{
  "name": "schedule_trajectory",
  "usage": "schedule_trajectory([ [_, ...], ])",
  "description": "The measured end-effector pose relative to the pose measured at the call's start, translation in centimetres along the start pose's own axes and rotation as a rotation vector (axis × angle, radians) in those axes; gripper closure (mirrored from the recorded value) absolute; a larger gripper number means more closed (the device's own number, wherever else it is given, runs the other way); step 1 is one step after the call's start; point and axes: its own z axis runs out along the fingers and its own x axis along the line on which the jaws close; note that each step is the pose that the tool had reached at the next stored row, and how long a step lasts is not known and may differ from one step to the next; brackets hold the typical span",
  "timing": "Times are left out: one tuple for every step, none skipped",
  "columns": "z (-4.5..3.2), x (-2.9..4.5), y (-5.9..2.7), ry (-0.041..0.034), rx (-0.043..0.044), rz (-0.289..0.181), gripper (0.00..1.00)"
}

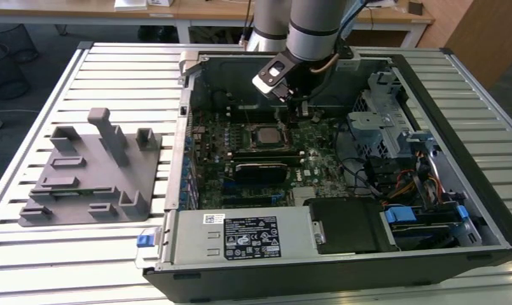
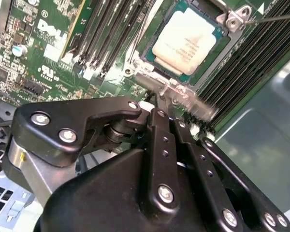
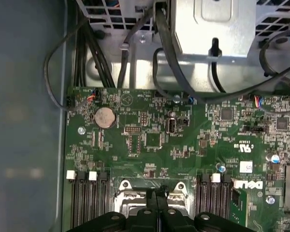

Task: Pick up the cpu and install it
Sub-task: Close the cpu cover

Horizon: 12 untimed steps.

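The cpu [image 2: 186, 41], a pale silver square with a thin green rim, lies flat in the socket [image 2: 150, 58] on the green motherboard. In the exterior view the cpu [image 1: 264, 134] is in the middle of the open computer case. My gripper [image 2: 165, 99] hangs low over the board with its black fingers [image 2: 157, 130] pressed together. Their tips are at the socket's metal edge, just beside the cpu, and I cannot tell whether they touch it. The thin socket lever [image 2: 275, 18] stands off on the far side. The gripper [image 1: 303, 111] sits just to the exterior view's right of the socket.
Case walls [image 1: 184, 127] enclose the board. A grey labelled box [image 1: 238, 236] lies along the near side, with a drive cage [image 1: 383, 127] and cables on the exterior view's right. Memory slots [image 2: 111, 29] flank the socket. A grey peg fixture [image 1: 90, 171] sits on the slatted table.
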Motion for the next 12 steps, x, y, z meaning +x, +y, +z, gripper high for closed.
schedule_trajectory([
  [0.03, 0.01, -0.10, 0.0000, 0.0000, 0.000, 0.89],
  [0.07, 0.01, -0.22, 0.0001, 0.0000, 0.000, 0.89],
  [0.11, 0.02, -0.32, 0.0001, 0.0000, 0.000, 0.89],
  [0.15, 0.03, -0.44, 0.0000, 0.0000, 0.000, 0.89],
  [0.20, 0.04, -0.58, 0.0001, 0.0000, 0.000, 0.89],
  [0.25, 0.05, -0.73, 0.0001, -0.0001, 0.000, 0.89],
  [0.31, 0.06, -0.91, 0.0001, 0.0000, 0.000, 0.89],
  [0.37, 0.06, -1.11, 0.0001, -0.0001, 0.000, 0.89],
  [0.44, 0.07, -1.34, 0.0001, 0.0000, 0.000, 0.89],
  [0.51, 0.08, -1.62, 0.0001, 0.0000, 0.000, 0.89],
  [0.57, 0.09, -1.88, 0.0001, 0.0000, 0.000, 0.89],
  [0.62, 0.10, -2.17, 0.0000, 0.0000, 0.000, 0.89],
])
